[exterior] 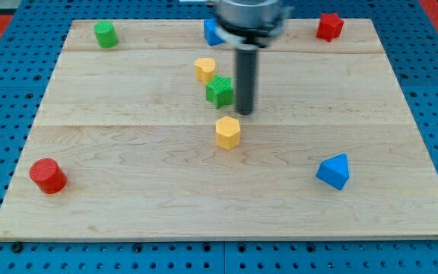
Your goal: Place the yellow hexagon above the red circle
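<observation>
Tip just above upright yellow hexagon; red circle far left.

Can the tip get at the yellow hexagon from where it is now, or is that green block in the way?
Probably yes. My tip sits just above and right of the yellow hexagon, with bare board between them. The green star stands beside the tip, off that path.

my tip rests on the table just above the yellow hexagon, beside a green star; the red circle sits far lower left.
</observation>
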Controlling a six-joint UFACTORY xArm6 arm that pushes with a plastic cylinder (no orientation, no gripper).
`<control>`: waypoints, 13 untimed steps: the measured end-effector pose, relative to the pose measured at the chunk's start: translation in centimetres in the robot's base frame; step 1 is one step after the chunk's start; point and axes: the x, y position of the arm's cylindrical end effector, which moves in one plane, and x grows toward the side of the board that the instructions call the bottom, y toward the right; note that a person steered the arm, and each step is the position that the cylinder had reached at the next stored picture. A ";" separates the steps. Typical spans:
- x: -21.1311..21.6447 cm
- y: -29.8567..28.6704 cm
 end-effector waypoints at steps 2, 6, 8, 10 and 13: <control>4.2 -7.8; 5.7 -22.8; 1.0 -28.6; -2.1 -25.9; -2.0 -25.4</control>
